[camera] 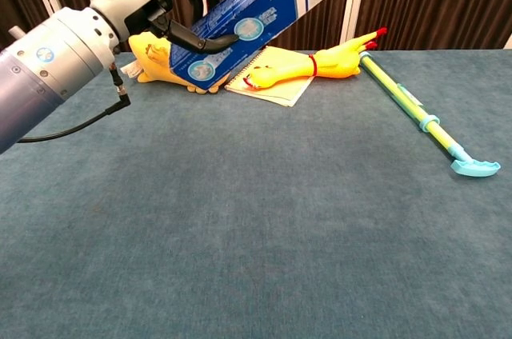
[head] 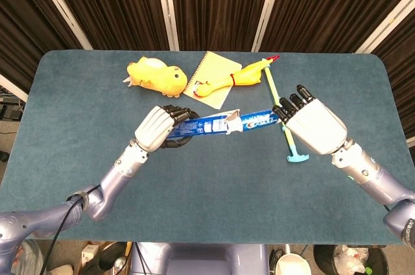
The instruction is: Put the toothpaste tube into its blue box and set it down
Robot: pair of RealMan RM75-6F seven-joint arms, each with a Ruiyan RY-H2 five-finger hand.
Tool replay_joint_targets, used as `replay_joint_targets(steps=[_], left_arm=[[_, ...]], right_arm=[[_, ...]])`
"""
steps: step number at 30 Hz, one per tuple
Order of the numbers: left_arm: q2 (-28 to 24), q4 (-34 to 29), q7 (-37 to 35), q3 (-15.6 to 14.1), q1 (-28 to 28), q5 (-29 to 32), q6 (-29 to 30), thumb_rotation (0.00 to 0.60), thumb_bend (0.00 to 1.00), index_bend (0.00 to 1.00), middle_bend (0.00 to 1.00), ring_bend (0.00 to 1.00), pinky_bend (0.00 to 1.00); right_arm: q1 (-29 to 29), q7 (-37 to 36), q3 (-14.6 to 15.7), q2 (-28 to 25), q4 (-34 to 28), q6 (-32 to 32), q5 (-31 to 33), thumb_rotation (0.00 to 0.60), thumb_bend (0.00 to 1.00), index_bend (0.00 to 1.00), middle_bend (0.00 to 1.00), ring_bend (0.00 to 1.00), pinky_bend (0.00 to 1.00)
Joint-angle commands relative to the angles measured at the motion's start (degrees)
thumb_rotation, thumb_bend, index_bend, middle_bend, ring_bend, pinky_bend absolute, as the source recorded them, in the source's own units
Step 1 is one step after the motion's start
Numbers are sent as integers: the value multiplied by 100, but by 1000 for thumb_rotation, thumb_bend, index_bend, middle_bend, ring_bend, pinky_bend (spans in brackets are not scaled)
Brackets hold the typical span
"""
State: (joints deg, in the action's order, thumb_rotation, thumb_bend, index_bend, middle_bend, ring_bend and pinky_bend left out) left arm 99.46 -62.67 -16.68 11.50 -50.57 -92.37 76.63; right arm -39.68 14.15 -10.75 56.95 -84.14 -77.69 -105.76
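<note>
1. My left robot hand (head: 157,131) gripped the blue box (head: 202,126) with its fingers curled around the closed end, holding it in the air above the surface (head: 207,184).
2. In the chest view the box slanted upward toward 2 o'clock, its torn open flaps at the top edge.
3. My right robot hand (head: 310,122) held the toothpaste tube (head: 256,119) by its far end, fingertips (head: 290,104) closed on it, palm turned away from the head camera.
4. The tube's near end met the box's open mouth; how far it had entered I could not tell.
5. At 12 o'clock from the box lay a yellow notebook (head: 217,72) with a rubber chicken (head: 237,78) across it, and at 11 o'clock a yellow duck toy (head: 155,76).
6. A long green and yellow stick with a blue hooked end (camera: 420,117) lay at 3 o'clock.
</note>
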Motion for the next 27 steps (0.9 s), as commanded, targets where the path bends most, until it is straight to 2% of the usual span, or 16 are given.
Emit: replay_joint_targets(steps=[1, 15, 27], left_arm=[[-25, -51, 49, -1, -7, 7, -12, 600, 483, 471, 599, 565, 590], [-104, -212, 230, -21, -2, 113, -170, 600, 483, 469, 597, 564, 590], [-277, -697, 587, -42, 8, 188, -349, 600, 483, 469, 597, 565, 605]], right_arm=[[-6, 23, -5, 13, 30, 0, 7, 600, 448, 745, 691, 573, 406], [4, 210, -49, 92, 86, -100, 37, 600, 448, 745, 691, 573, 406], [42, 566, -106, 327, 294, -332, 2, 600, 447, 745, 691, 573, 406]])
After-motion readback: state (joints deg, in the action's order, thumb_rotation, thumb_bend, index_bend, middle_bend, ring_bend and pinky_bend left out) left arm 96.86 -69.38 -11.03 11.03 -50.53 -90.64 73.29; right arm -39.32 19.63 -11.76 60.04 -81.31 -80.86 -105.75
